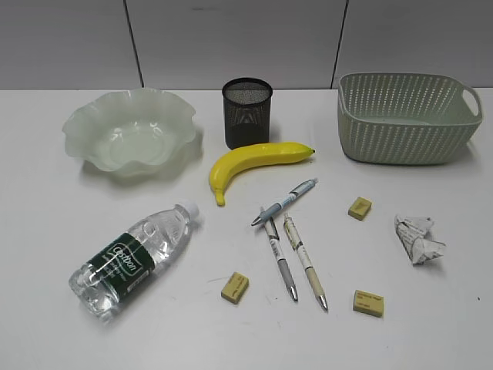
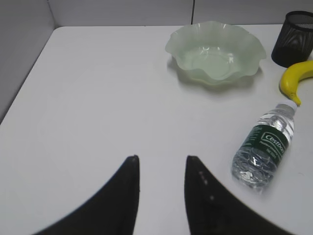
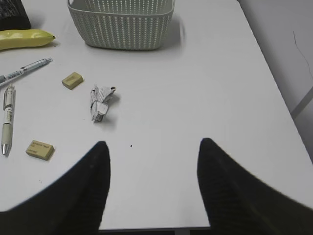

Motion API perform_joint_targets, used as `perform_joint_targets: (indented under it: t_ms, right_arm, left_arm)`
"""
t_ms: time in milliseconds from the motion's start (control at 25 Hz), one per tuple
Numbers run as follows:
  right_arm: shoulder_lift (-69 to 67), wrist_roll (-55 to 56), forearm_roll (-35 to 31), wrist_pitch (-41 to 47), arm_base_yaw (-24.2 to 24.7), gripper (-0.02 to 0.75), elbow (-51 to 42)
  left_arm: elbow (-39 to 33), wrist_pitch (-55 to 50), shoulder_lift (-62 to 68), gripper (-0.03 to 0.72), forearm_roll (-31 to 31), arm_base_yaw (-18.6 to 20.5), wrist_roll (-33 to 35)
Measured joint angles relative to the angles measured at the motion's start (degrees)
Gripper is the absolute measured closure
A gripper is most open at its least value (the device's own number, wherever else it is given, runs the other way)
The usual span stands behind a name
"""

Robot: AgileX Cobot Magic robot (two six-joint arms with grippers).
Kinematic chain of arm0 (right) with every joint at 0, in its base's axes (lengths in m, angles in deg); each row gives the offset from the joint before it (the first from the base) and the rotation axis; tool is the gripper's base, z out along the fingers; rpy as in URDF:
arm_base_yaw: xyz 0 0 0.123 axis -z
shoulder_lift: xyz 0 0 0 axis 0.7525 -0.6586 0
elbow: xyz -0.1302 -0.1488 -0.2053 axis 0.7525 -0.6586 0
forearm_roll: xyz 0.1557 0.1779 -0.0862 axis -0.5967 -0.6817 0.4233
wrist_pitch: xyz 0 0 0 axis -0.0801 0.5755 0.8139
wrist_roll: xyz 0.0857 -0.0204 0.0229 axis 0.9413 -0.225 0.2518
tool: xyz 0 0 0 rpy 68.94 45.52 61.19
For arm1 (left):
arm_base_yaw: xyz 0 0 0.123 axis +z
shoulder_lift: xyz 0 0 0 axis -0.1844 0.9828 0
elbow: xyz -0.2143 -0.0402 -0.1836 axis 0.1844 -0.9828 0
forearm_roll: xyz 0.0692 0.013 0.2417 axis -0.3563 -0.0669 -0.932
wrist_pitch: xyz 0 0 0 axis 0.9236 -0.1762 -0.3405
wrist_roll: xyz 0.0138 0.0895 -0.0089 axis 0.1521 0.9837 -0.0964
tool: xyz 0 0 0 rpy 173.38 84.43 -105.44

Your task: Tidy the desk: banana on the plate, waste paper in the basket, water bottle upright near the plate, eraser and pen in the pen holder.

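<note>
Across the white table, backed by a grey panelled wall, items are scattered: banana centre, plate upper left, basket upper right. Left gripper and right gripper are held apart, empty.

An office-like desk setup: a plain white table against grey partition panels, with pens and erasers scattered near.
</note>
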Motion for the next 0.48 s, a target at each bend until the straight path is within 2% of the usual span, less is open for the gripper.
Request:
perform_joint_targets:
  t_ms: [320, 480]
  right_arm:
    - [0.0, 0.0, 0.0, 0.0, 0.0, 0.282, 0.0]
    - [0.0, 0.0, 0.0, 0.0, 0.0, 0.282, 0.0]
  left_arm:
    - [0.71, 1.2, 0.28, 0.451, -0.01, 0.0, 0.0]
    - [2.78, 8.05, 5.08, 0.449, -0.01, 0.0, 0.05]
